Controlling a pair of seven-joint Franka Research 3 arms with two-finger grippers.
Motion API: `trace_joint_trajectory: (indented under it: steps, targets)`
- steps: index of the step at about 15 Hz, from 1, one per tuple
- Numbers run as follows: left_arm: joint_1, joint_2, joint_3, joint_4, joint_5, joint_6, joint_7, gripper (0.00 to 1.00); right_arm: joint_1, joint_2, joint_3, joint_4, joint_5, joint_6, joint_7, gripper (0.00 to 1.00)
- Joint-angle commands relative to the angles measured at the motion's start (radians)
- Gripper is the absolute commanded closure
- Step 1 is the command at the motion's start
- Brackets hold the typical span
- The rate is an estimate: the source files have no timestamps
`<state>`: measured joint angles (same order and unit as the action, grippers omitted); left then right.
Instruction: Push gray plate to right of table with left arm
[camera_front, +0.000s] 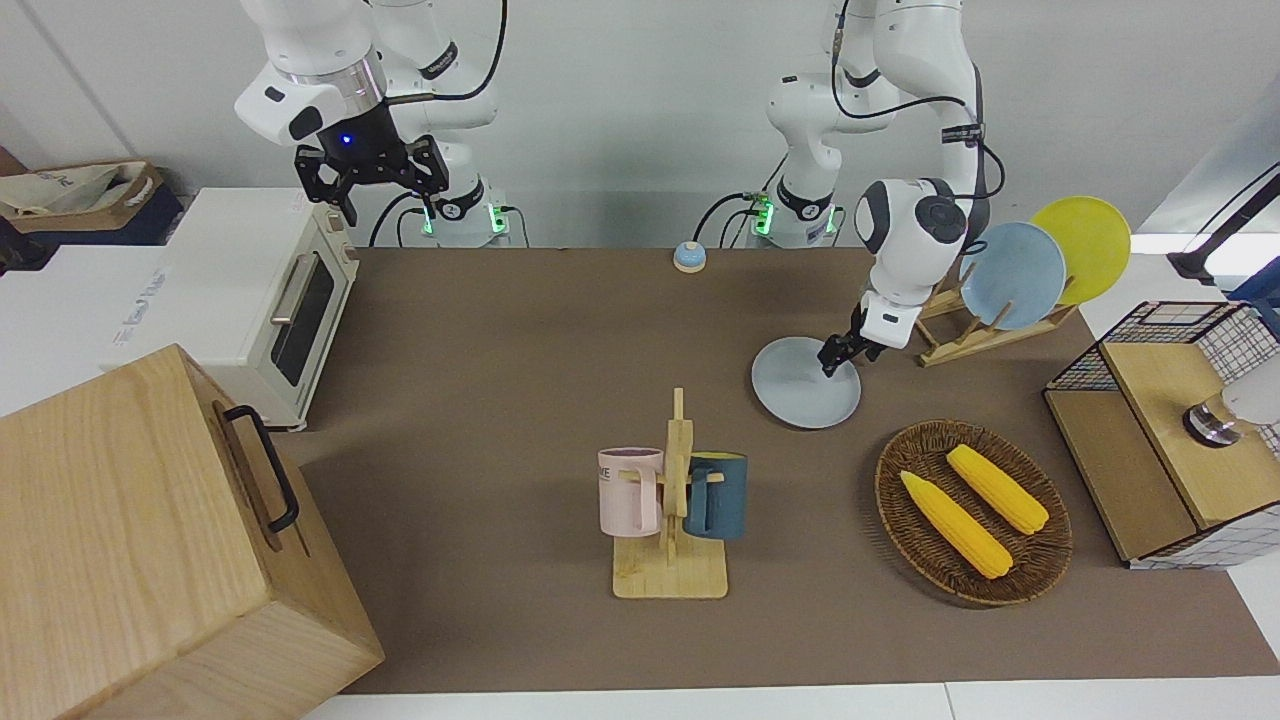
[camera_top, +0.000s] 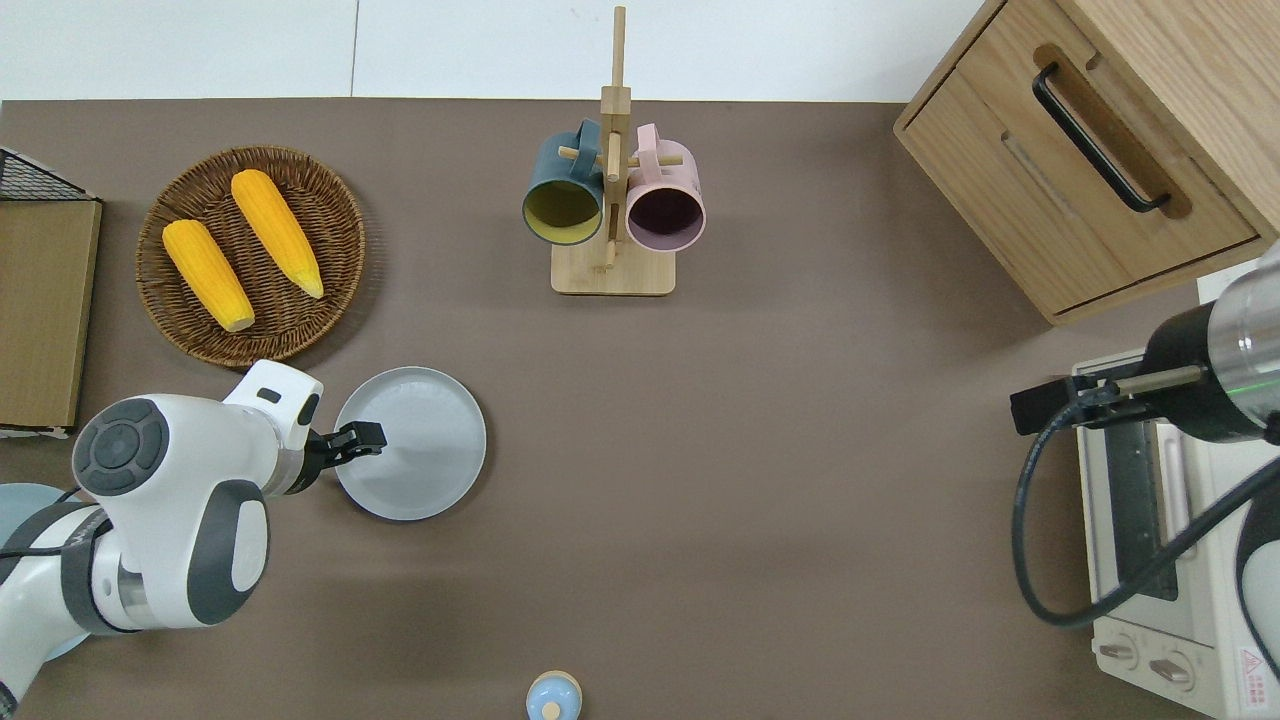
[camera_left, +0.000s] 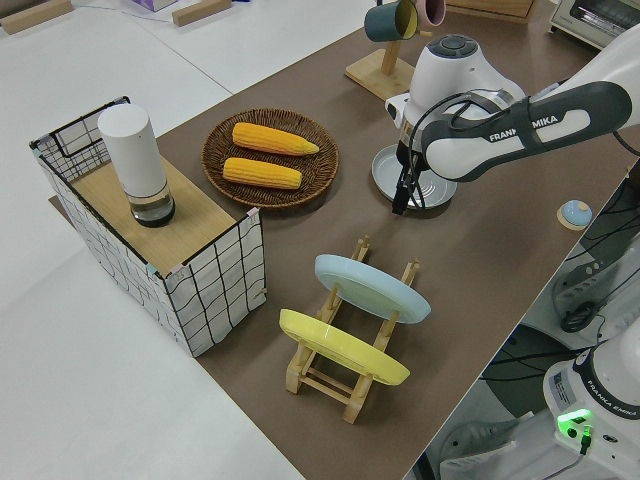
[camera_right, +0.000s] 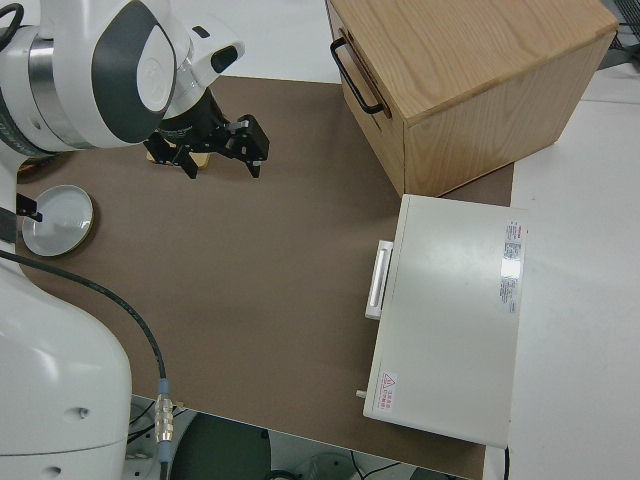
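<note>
Gray plate (camera_top: 415, 445) lies flat on the brown table (camera_top: 780, 450), toward the left arm's end, nearer the robots than the wicker basket (camera_top: 290, 320) holding two corn cobs (camera_top: 275, 230), and nearer the robots than the mug rack (camera_top: 612, 160) with its teal mug (camera_top: 562, 190) and pink mug (camera_top: 665, 195). Left gripper (camera_top: 360, 437) is low over the plate's rim on the side facing the left arm's end of the table; fingertips are spread wide with nothing between them, though contact with the rim cannot be confirmed. In the front view the left gripper (camera_front: 838, 354) sits at the plate's (camera_front: 800, 390) edge toward the plate rack (camera_front: 975, 335), which holds a sky-blue plate (camera_front: 1012, 275) and a yellow plate (camera_front: 1085, 245) on edge. Right arm is parked, its gripper (camera_front: 372, 185) with jaws spread wide and empty. Toaster oven (camera_front: 250, 300) and wooden cabinet (camera_front: 130, 540) sit at the right arm's end. Small blue bell (camera_front: 688, 257) rests near the robots' edge. Wire crate (camera_front: 1160, 420) stands at the left arm's end.
</note>
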<state>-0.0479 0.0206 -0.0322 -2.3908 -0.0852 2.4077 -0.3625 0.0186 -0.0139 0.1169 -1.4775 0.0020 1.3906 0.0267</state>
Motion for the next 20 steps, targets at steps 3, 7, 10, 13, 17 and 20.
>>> trace_joint_trajectory:
  steps: [3,7,10,13,17,20]
  targets:
    - [-0.01,0.013,0.009,-0.019,-0.007,0.039,-0.009,0.09,-0.02,-0.003,0.013,0.008,0.01,-0.015,0.001,0.017]
    - [-0.012,0.016,0.008,-0.019,-0.007,0.039,-0.009,0.37,-0.02,-0.003,0.015,0.008,0.01,-0.015,0.002,0.017]
    - [-0.012,0.018,0.008,-0.019,-0.007,0.039,-0.009,0.87,-0.02,-0.003,0.013,0.008,0.01,-0.015,0.002,0.017]
    - [-0.012,0.021,0.008,-0.019,-0.007,0.039,-0.009,1.0,-0.02,-0.003,0.013,0.008,0.01,-0.015,0.001,0.017]
    - [-0.012,0.024,0.008,-0.019,-0.007,0.039,-0.009,1.0,-0.02,-0.003,0.015,0.008,0.01,-0.015,0.001,0.017]
    - [-0.012,0.024,0.008,-0.019,-0.007,0.039,-0.007,1.0,-0.02,-0.003,0.015,0.008,0.01,-0.015,0.001,0.017]
